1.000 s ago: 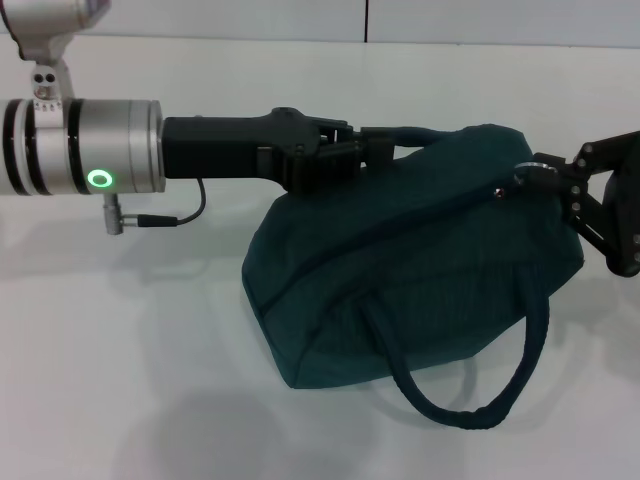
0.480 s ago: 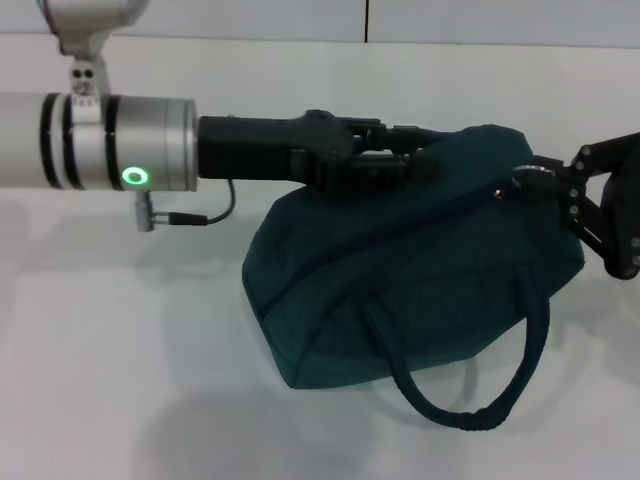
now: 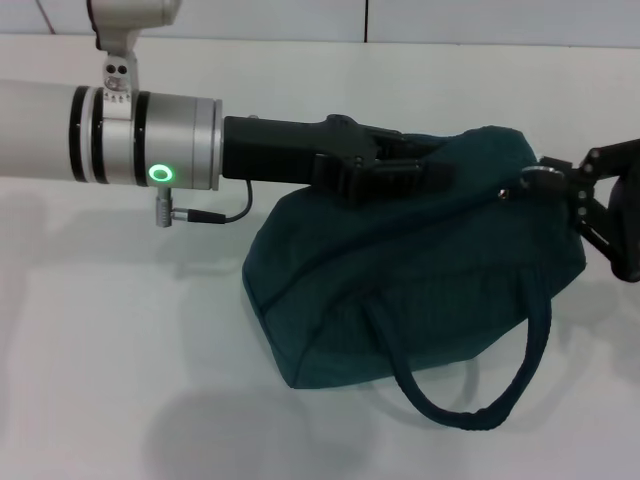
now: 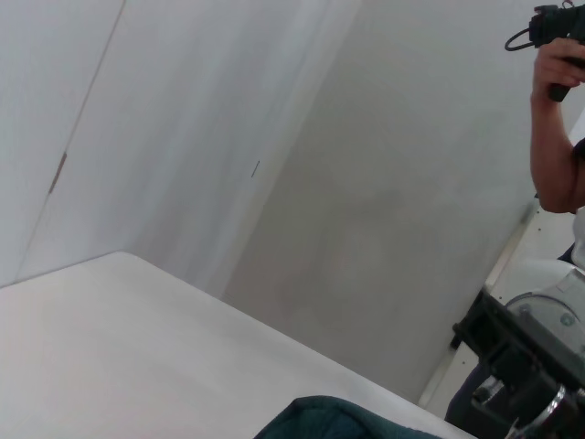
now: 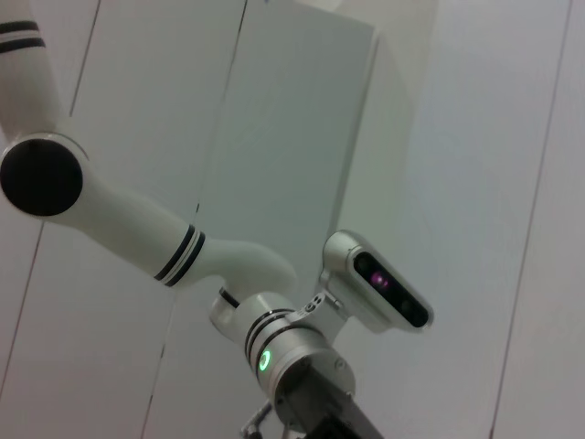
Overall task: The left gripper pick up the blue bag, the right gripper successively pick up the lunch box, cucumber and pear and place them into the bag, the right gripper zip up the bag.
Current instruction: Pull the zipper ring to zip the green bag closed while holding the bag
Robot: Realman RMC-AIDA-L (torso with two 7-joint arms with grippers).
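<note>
Now we are at the zip, by the look of it: the dark teal fabric blue bag (image 3: 410, 270) sits slumped on the plain white table (image 3: 120, 380), bulging and closed over along its top, with none of the lunch box, cucumber or pear showing, so we judge they are inside. Our left gripper (image 3: 425, 175), the black claw on the silver cylindrical arm with the small green light (image 3: 158, 174), reaches in from the left and lies along the bag's upper rear edge; it seems to be still closing on fabric or a handle there, though we cannot tell for sure, since the fingers merge with the dark cloth. Our right gripper (image 3: 545, 180), black and angular, is at the bag's right end, its tips pinched on the small silver ring pull (image 3: 527, 181) of the long zip. To do this well we judge the left should hold the cloth taut while the right draws the pull straight along the seam line, not up or outward, as soft fabric bunches and jams a slider. The cloth looks matte and finely woven, sagging in folds; one rounded cord handle (image 3: 470, 400) loops limp onto the table at the front.
</note>
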